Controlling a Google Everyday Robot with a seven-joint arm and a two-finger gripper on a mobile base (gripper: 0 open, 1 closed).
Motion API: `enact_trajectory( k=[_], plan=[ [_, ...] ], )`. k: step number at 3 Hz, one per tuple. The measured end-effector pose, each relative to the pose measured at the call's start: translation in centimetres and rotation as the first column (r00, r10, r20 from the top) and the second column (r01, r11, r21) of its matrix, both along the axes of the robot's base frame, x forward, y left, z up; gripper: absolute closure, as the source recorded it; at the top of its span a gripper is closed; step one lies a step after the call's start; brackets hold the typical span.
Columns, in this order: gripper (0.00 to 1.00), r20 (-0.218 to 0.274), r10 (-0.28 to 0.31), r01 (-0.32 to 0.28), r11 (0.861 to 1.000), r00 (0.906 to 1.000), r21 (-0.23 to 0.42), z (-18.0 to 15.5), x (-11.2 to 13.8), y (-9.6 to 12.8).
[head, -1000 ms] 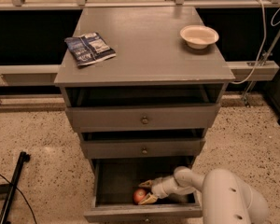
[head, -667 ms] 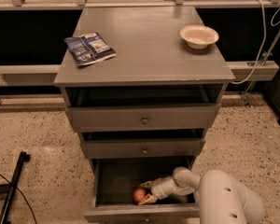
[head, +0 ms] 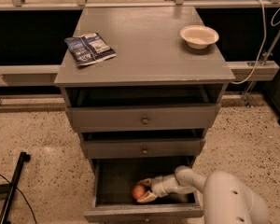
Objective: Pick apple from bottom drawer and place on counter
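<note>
The bottom drawer [head: 144, 213] is pulled out, with a dark inside. The small red-orange apple [head: 138, 192] lies in it, left of centre near the front. My gripper [head: 145, 192] reaches into the drawer from the right. Its pale fingers [head: 146, 199] sit one above and one below the apple and close on it. The apple still rests low in the drawer. The grey counter [head: 144, 45] is the top of the cabinet.
A dark blue snack bag [head: 89, 48] lies on the counter's left side and a cream bowl [head: 199, 36] at its back right. Two shallower drawers with brass knobs [head: 144, 120] stand partly open above the bottom drawer. A black stand leg [head: 14, 183] lies on the floor at left.
My gripper has moved a little left inside the drawer, and its fingers now bracket the apple. The apple has hardly moved.
</note>
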State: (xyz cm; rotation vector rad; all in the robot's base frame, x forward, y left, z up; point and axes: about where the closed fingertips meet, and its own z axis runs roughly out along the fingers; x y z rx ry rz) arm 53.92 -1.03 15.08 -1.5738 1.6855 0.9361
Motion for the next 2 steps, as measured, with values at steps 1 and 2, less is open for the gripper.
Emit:
enact_trajectory(
  k=[1, 2],
  plan=[
    [0.89, 0.093, -0.027, 0.018, 0.995, 0.9953, 0.102, 6.0, 0.9, -1.1],
    [0.93, 0.239, 0.001, -0.038, 0.987, 0.9710, 0.153, 14.7, 0.6, -2.9]
  ],
)
